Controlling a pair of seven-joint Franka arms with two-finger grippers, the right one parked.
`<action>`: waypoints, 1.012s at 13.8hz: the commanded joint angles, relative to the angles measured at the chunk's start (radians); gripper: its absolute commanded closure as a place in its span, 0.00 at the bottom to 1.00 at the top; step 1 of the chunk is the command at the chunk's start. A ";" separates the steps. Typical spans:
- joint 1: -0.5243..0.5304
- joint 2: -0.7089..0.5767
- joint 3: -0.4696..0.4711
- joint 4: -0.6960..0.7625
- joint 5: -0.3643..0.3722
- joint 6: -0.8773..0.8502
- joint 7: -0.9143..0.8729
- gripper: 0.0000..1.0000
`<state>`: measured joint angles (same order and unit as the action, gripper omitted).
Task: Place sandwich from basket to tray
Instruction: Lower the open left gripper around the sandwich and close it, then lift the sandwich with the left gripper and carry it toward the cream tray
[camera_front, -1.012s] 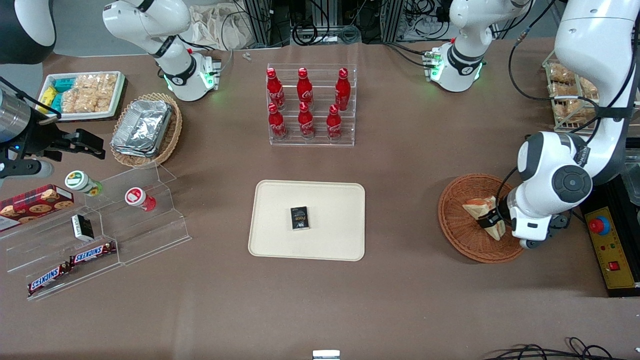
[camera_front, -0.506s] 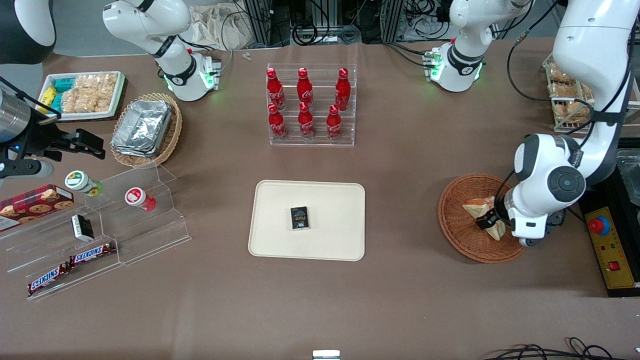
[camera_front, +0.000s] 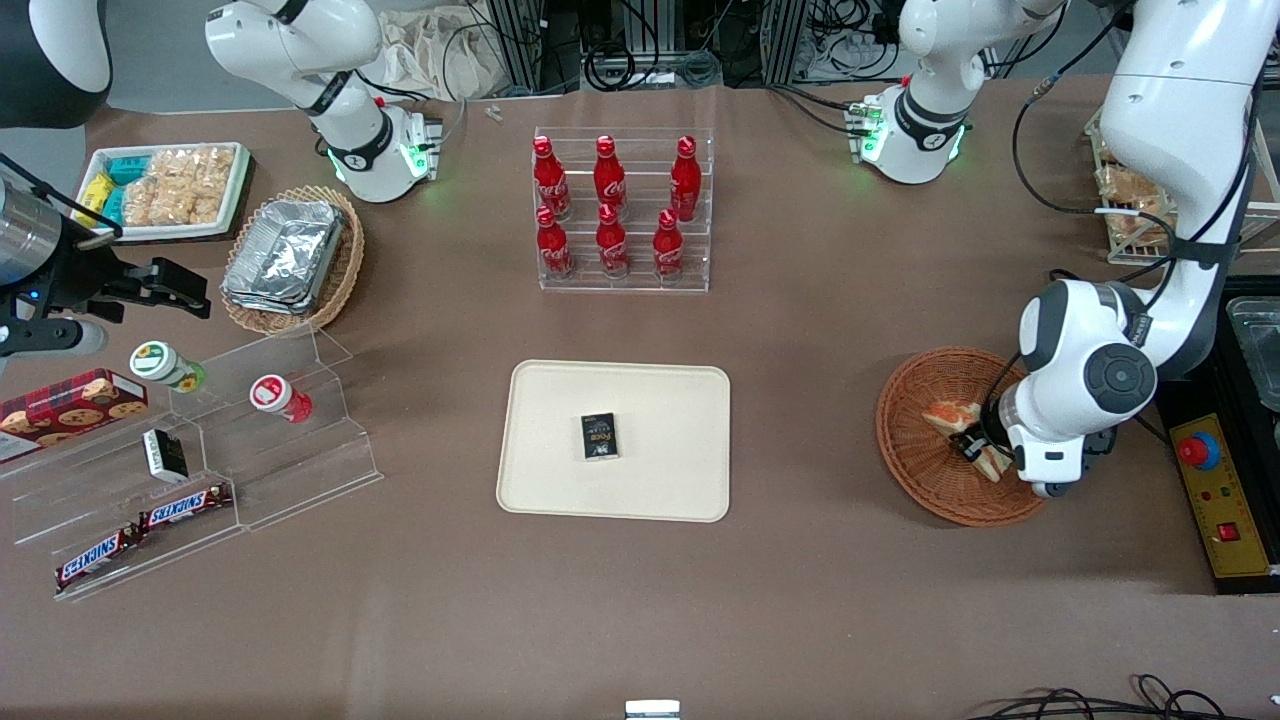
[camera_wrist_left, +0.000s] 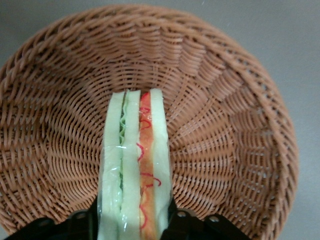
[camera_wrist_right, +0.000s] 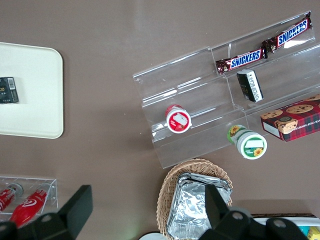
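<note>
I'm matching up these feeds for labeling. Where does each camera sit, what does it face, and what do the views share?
Front view: high above the table, looking down; shows both arms, the gripper shut on the sandwich in the basket.
Left wrist view: on the working arm, facing down into the basket; gripper around the sandwich.
Right wrist view: on the parked arm, facing down; its own fingers show.
Shared: the tray in front and right wrist views.

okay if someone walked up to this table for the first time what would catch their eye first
Likely the white working arm, its gripper down in the reddish-brown basket and shut on the sandwich, whose green and red-orange layers show between the fingers. Next, the cream tray at mid-table, with a small black box on it. Farther from the front camera, six red cola bottles stand in a clear rack.
</note>
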<state>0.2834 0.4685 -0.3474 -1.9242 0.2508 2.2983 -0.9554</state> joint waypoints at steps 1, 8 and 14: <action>0.005 -0.037 -0.013 0.095 0.011 -0.145 -0.011 1.00; -0.017 0.073 -0.290 0.597 0.013 -0.534 0.082 1.00; -0.255 0.281 -0.328 0.646 0.039 -0.403 0.219 1.00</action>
<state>0.1303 0.6187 -0.7158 -1.3486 0.2545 1.8309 -0.7416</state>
